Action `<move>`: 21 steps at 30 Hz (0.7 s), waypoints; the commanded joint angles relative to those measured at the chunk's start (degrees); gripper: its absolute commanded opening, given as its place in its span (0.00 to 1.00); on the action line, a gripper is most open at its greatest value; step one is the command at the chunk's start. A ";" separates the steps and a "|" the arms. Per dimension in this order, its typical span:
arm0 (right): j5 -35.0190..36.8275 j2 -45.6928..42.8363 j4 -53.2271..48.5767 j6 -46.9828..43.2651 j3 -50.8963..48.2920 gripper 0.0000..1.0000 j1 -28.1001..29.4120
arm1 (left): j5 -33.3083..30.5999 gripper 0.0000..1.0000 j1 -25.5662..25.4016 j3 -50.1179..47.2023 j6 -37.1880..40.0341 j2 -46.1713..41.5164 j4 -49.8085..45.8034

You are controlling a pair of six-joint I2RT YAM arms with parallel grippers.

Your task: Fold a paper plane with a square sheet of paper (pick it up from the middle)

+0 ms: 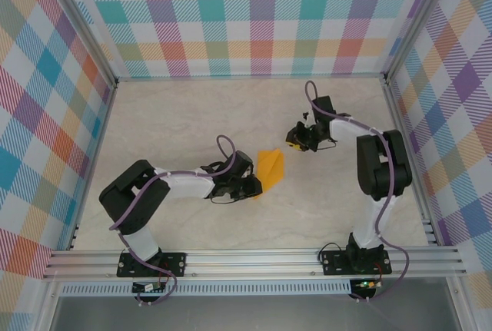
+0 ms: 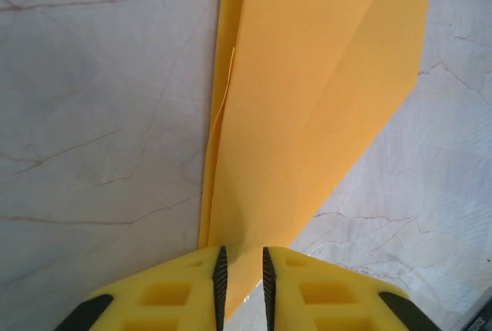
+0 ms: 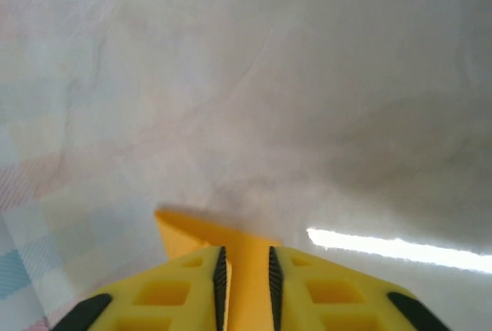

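Within left end effector (image 2: 243, 254), paper plane (image 2: 307, 85)

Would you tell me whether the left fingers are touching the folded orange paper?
Cannot tell: in the left wrist view the folded orange paper runs between the left fingers, with neither contact nor gap plain.

Top view's bright, even and sharp, with soft shadows lying on the counter (image 1: 192, 116). Left wrist view is crisp, the paper (image 2: 307, 116) evenly lit. Right wrist view's hazy and washed out: glare streak (image 3: 400, 248) low right, broad dim shadow upper right.
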 commanded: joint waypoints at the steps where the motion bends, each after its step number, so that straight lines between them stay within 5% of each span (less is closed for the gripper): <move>1: -5.97 -5.79 1.87 1.55 -4.99 0.32 0.69 | -4.20 0.29 0.15 4.48 2.95 -3.90 -9.41; 10: -7.42 -10.05 2.93 3.83 -11.05 0.46 4.51 | -18.40 0.52 2.76 6.97 3.07 -9.84 -18.07; 21: -4.69 -4.59 6.90 7.81 -10.40 0.38 8.49 | -16.45 0.68 5.74 -0.26 -1.05 -12.02 -12.96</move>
